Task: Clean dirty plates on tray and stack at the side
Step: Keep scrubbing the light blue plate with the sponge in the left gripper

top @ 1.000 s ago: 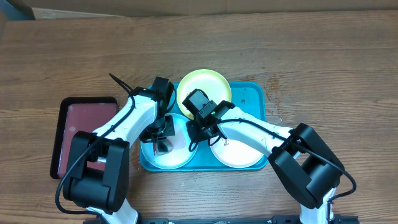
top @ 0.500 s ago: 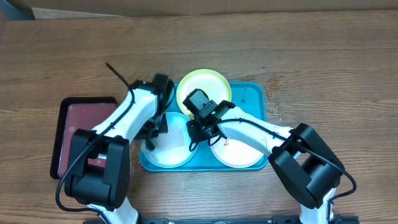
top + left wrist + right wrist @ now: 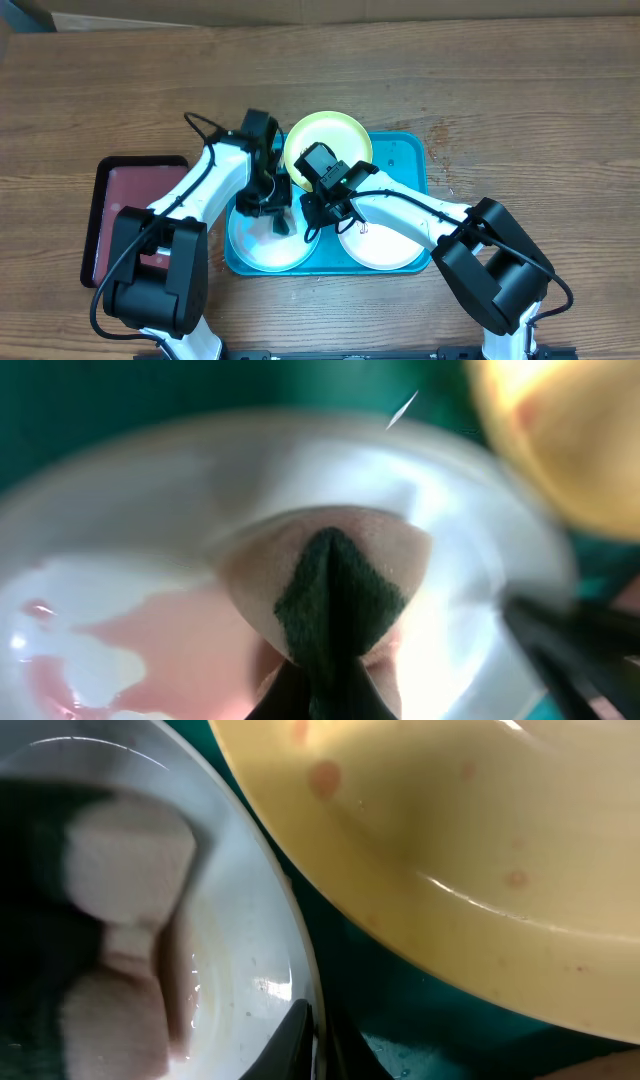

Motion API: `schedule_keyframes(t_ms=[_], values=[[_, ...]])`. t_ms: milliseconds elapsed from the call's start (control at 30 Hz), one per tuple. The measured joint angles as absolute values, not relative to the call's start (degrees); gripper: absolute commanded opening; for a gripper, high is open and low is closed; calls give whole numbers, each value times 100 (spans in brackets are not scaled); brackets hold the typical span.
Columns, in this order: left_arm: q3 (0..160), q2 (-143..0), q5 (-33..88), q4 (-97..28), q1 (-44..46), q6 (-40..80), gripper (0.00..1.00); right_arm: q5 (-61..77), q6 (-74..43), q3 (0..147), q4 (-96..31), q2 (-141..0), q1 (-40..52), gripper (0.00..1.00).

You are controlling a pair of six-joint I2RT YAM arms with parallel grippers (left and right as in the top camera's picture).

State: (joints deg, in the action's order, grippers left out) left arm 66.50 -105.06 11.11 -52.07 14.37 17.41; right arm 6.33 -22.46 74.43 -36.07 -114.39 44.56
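Arms block your overhead view: left gripper (image 3: 272,210) and right gripper (image 3: 316,208) both sit over the light blue round plastic plate (image 3: 255,250) in the turquoise rectangular plastic tray (image 3: 405,155). Only your left wrist view shows jaws clamped on a tan-and-green sponge (image 3: 335,595) pressed into pinkish smears. Your right wrist view shows fingers (image 3: 293,1034) pinched on that plate's rim, beside the spotted yellow-green round plastic plate (image 3: 450,820).

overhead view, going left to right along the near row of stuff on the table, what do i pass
dark red tray -> light blue plate -> white plate
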Motion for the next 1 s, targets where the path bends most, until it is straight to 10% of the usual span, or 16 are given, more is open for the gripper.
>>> schedule_keyframes(t_ms=[1000], values=[[7437,-10466,-814,-6045,843,2377,4,639,-2246,7443,-3618,-11441,4399,7]])
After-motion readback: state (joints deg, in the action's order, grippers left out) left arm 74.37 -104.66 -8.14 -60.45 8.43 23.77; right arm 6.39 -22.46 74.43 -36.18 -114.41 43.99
